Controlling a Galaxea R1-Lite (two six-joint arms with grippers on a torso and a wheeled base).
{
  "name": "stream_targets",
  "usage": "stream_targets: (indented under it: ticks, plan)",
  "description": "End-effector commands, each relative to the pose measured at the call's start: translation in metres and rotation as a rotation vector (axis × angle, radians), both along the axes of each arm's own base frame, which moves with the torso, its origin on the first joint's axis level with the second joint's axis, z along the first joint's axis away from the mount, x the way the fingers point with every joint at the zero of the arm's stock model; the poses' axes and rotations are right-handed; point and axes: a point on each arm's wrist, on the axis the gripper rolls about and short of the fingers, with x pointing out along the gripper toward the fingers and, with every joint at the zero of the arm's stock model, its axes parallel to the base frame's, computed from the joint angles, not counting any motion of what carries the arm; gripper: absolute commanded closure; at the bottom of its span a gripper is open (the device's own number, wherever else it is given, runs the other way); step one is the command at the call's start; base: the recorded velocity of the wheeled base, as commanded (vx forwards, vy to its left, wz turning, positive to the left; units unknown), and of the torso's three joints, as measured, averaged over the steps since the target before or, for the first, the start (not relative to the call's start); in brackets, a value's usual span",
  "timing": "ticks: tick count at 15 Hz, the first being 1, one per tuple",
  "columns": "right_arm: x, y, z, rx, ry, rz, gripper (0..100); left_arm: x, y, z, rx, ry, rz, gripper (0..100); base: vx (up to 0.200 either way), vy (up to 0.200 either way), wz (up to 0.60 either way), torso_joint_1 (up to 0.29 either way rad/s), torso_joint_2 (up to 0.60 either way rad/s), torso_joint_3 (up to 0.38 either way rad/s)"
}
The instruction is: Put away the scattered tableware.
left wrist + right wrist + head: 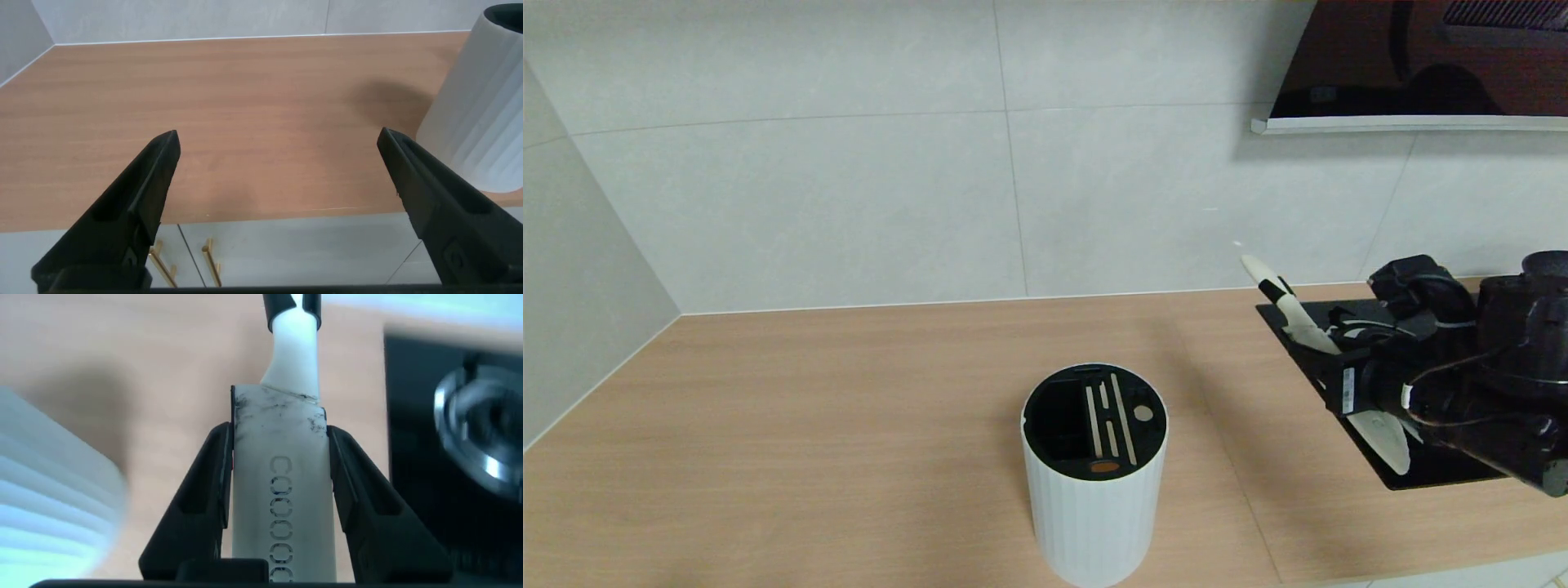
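A white ribbed cylindrical holder point(1094, 482) with a black slotted top stands on the wooden counter near its front edge; its side also shows in the left wrist view point(478, 98). My right gripper point(1339, 384) is at the right, above the black cooktop, shut on a cream-white knife point(1294, 314). The knife's handle with a black band points up and toward the wall, and its blade point(1384, 433) hangs below the fingers. The right wrist view has the knife's blade point(282, 514) clamped between both fingers. My left gripper point(282, 212) is open above the counter's front edge, left of the holder, with nothing in it.
A black cooktop point(1413, 469) is set into the counter at the right, with a burner point(482, 433) near the knife. A range hood point(1421, 73) hangs on the tiled wall above it. Bare wooden counter point(809, 392) stretches left of the holder to the corner wall.
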Motion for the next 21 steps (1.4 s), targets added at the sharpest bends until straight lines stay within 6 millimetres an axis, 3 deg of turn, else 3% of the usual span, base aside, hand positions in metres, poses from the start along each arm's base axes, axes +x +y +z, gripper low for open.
stream_targets:
  ticks: [1,8,10,12,13,14,15,16,17,19,21]
  plan:
    - [-0.004,0.01,0.032,0.037,-0.083,0.041,100,0.0,0.0,0.0,0.0,0.0,0.0,0,0.0,0.0,0.0,0.0,0.0,0.0]
    - [-0.001,0.046,0.068,0.049,-0.092,0.171,100,0.0,-0.001,0.002,0.019,-0.01,-0.035,0,0.0,0.0,0.0,0.0,0.0,0.0]
    - [-0.001,0.056,0.074,0.055,-0.092,0.218,100,-0.004,-0.002,0.012,0.003,-0.046,-0.106,0,0.0,0.0,0.0,0.0,0.0,0.0]
    - [0.001,0.07,0.073,0.059,-0.08,0.29,100,-0.01,-0.006,0.054,-0.057,-0.04,-0.299,0,0.0,0.0,0.0,0.0,0.0,0.0]
    - [0.001,0.07,0.073,0.059,-0.08,0.29,100,-0.01,-0.006,0.054,-0.057,-0.04,-0.299,0,0.0,0.0,0.0,0.0,0.0,0.0]
    - [0.001,0.083,0.072,0.063,-0.076,0.334,100,0.0,-0.01,0.093,-0.137,0.029,-0.469,0,0.0,0.0,0.0,0.0,0.0,0.0]
    - [-0.002,0.085,0.072,0.064,-0.075,0.344,100,0.011,-0.011,0.114,-0.158,0.063,-0.538,0,0.0,0.0,0.0,0.0,0.0,0.0]
    - [-0.003,0.086,0.071,0.064,-0.074,0.349,100,0.02,-0.012,0.126,-0.164,0.089,-0.568,0,0.0,0.0,0.0,0.0,0.0,0.0]
    - [-0.007,0.084,0.075,0.07,-0.082,0.353,100,0.044,-0.013,0.141,-0.175,0.16,-0.614,0,0.0,0.0,0.0,0.0,0.0,0.0]
    - [-0.012,0.086,0.078,0.073,-0.086,0.369,100,0.071,-0.014,0.154,-0.16,0.188,-0.651,0,0.0,0.0,0.0,0.0,0.0,0.0]
    - [-0.019,0.084,0.081,0.079,-0.097,0.378,100,0.116,-0.025,0.174,-0.166,0.193,-0.759,0,0.0,0.0,0.0,0.0,0.0,0.0]
